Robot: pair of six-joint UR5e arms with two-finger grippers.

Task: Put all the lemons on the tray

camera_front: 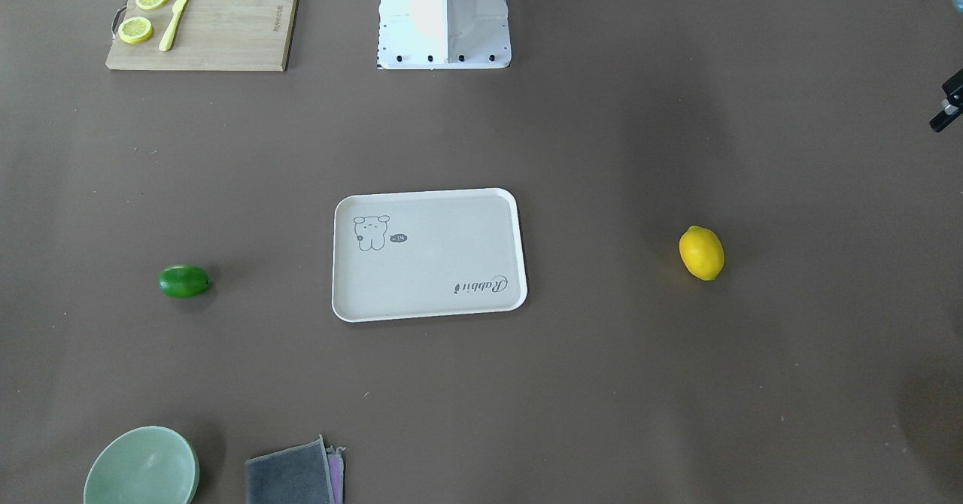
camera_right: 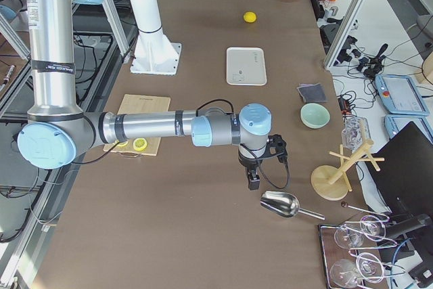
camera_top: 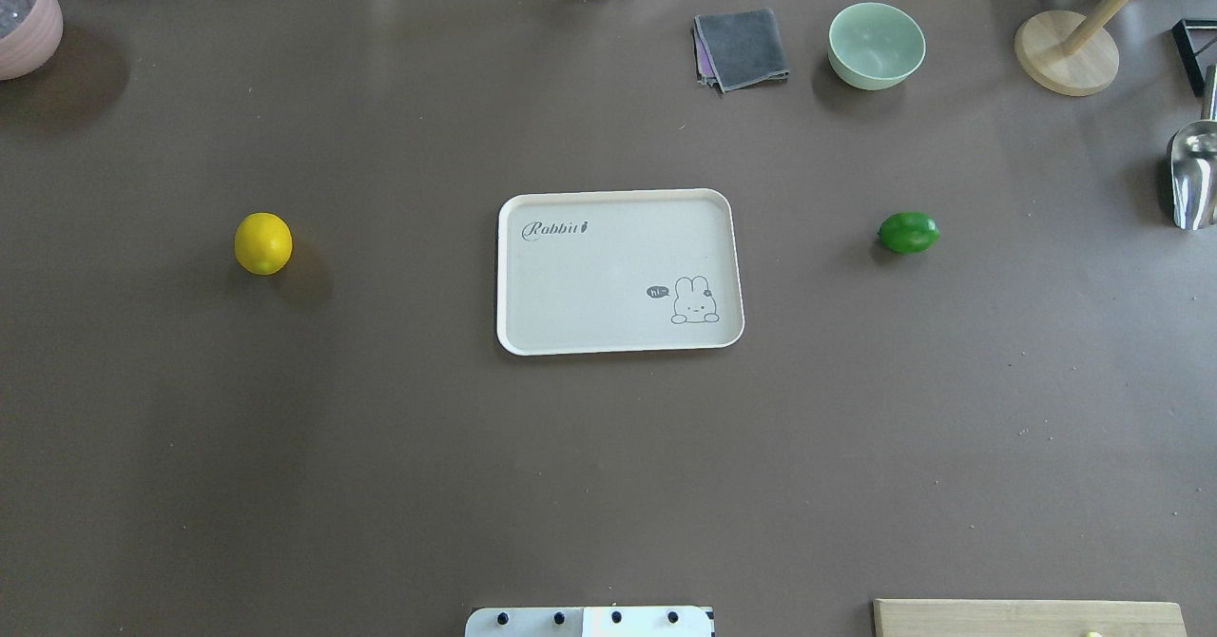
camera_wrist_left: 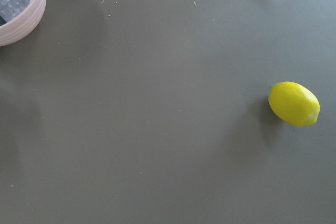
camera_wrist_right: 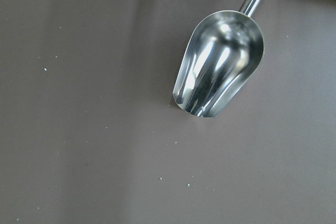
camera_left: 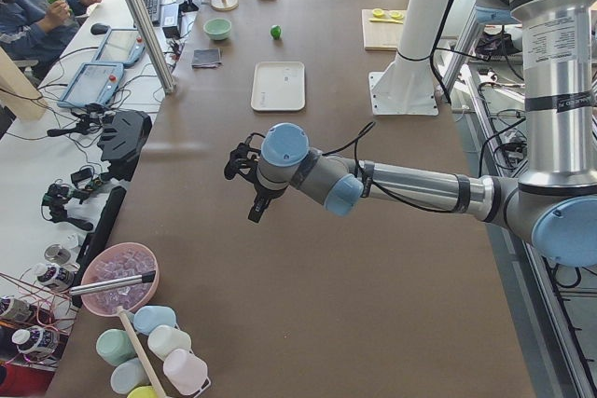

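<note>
The yellow lemon (camera_front: 701,253) lies on the brown table well to the left of the tray in the overhead view (camera_top: 263,243); it also shows at the right of the left wrist view (camera_wrist_left: 294,103). The green lemon (camera_front: 183,281) lies to the tray's right in the overhead view (camera_top: 908,233). The off-white tray (camera_top: 608,266) sits mid-table with nothing on it. My left gripper (camera_left: 254,214) hangs above the table's left end, away from the yellow lemon. My right gripper (camera_right: 254,182) hangs above the right end, over a metal scoop. I cannot tell whether either is open.
A wooden cutting board (camera_front: 226,26) with lemon slices and a yellow knife sits by the robot base. A green bowl (camera_top: 876,45), a grey cloth (camera_top: 742,48) and a wooden stand (camera_top: 1065,52) line the far edge. The metal scoop (camera_wrist_right: 220,61) and a pink ice bowl (camera_wrist_left: 18,3) sit at the ends.
</note>
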